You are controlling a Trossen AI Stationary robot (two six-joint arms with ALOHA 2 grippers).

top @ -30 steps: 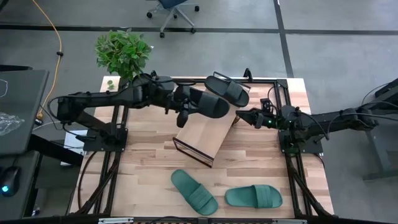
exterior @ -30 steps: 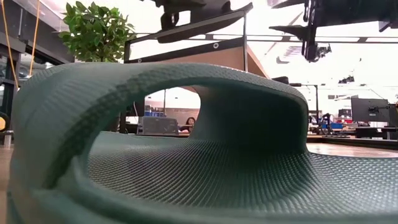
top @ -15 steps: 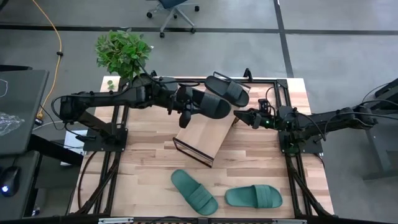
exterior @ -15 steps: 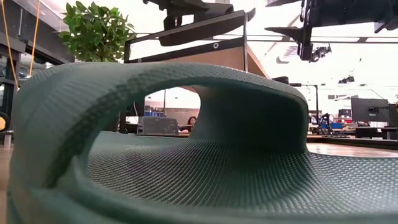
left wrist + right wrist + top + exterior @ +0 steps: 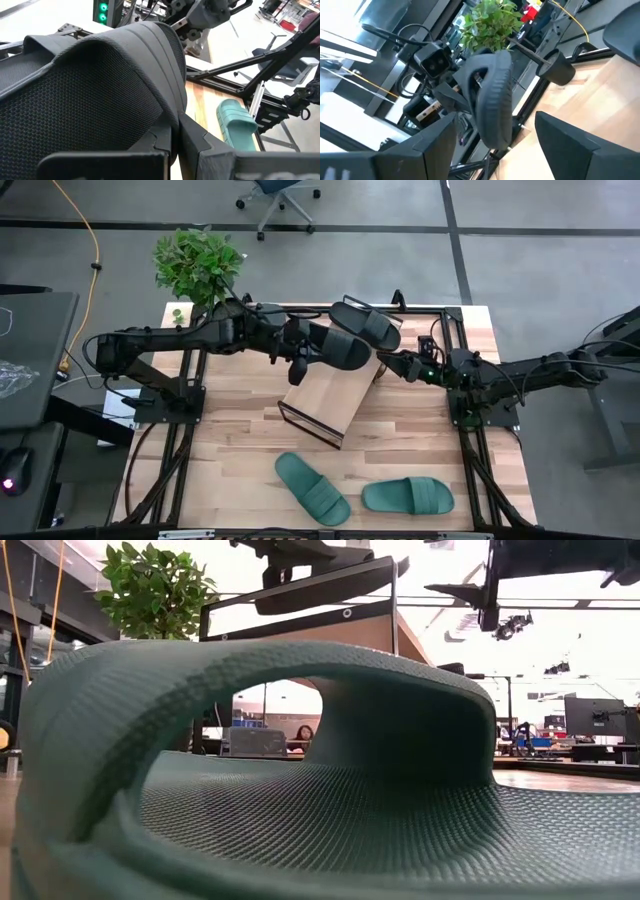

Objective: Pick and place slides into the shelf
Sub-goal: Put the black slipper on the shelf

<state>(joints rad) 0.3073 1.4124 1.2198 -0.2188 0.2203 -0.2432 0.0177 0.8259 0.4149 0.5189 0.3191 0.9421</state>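
Black slides, two: your left gripper [image 5: 300, 356] clamps one [image 5: 338, 345] over the shelf [image 5: 328, 394]; the other [image 5: 366, 324] lies atop it. Two teal slides [image 5: 312, 488] wait on the table [image 5: 240, 440]. Your right gripper [image 5: 388, 366] gapes, holding nothing.

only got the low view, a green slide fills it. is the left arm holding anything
Observer: Yes, the left gripper is shut on a black slide, held over the shelf's top end.
Operator: where's the other black one
Observer: It lies on the shelf's top edge, just beyond the held one.
Operator: and the right arm
Observer: The right gripper hangs open at the shelf's right corner, holding nothing.
Operator: how many green ones left
Observer: Two green slides lie flat on the table in front of the shelf.
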